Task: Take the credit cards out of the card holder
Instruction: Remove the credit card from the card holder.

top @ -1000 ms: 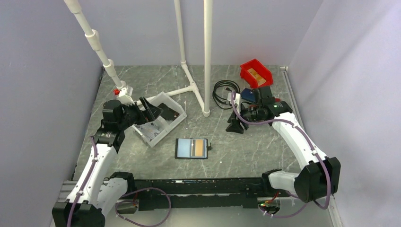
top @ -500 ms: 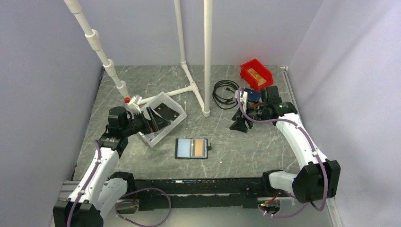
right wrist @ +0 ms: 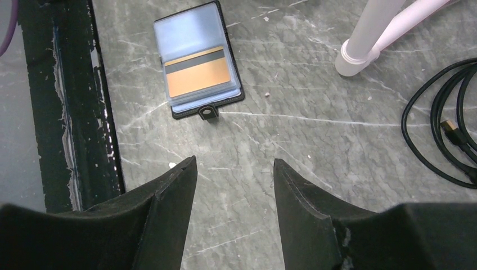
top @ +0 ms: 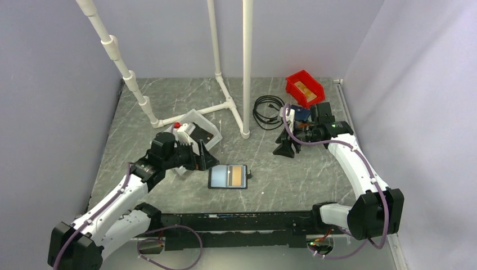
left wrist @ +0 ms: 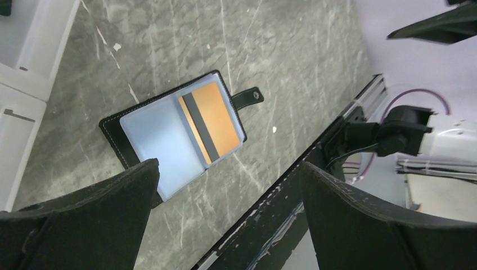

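Observation:
The black card holder (top: 228, 176) lies open on the table, near the front middle. Its left panel shows a pale grey-blue clear window (left wrist: 160, 138). Its right panel holds a gold-tan credit card (top: 239, 175) with a dark stripe, also visible in the left wrist view (left wrist: 216, 119) and the right wrist view (right wrist: 197, 73). A pale greyish card does not show apart from the window. My left gripper (top: 207, 157) is open and empty, just left of the holder. My right gripper (top: 283, 149) is open and empty, to the holder's right and well apart from it.
A clear plastic bin (top: 198, 133) sits behind the left gripper. A white pipe frame (top: 246, 67) stands at the back middle. A black cable coil (top: 266, 111), a dark blue wallet (top: 298, 114) and a red bin (top: 304, 87) are at the back right. A black rail (top: 236, 220) runs along the front edge.
My left arm has swung from the clear bin rightward and toward the front, bringing its open gripper close to the card holder's left side. My right gripper has barely shifted.

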You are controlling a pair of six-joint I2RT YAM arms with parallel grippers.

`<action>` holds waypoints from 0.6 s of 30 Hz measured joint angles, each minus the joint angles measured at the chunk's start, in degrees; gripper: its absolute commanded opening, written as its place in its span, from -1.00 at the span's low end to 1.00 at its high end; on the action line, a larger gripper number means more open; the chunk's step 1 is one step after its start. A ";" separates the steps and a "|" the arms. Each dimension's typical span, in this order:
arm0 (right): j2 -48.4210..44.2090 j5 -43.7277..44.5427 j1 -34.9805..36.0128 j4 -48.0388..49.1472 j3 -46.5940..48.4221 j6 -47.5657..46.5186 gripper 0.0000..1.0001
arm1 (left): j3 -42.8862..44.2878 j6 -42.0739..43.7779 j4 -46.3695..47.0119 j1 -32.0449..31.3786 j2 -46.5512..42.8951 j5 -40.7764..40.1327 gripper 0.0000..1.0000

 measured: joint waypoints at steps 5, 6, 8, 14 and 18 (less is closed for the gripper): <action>0.02 -0.50 0.00 0.00 -0.02 -0.07 0.11 | 0.81 1.20 -1.86 -6.99 1.90 -6.73 0.99; 0.02 -0.52 0.00 0.00 -0.04 -0.07 0.11 | 1.14 1.29 -2.21 -8.26 2.34 -8.00 0.99; 0.02 -0.52 0.00 0.00 -0.13 -0.07 0.11 | 1.90 1.38 -2.89 -10.93 3.28 -10.82 0.92; 0.02 -0.52 0.00 0.00 -0.39 -0.02 0.11 | 5.53 0.74 -4.39 -19.02 8.72 -19.50 0.71; 0.02 -0.52 0.00 0.00 -0.39 -0.02 0.11 | 8.48 -1.01 -4.81 -23.91 15.19 -24.92 0.63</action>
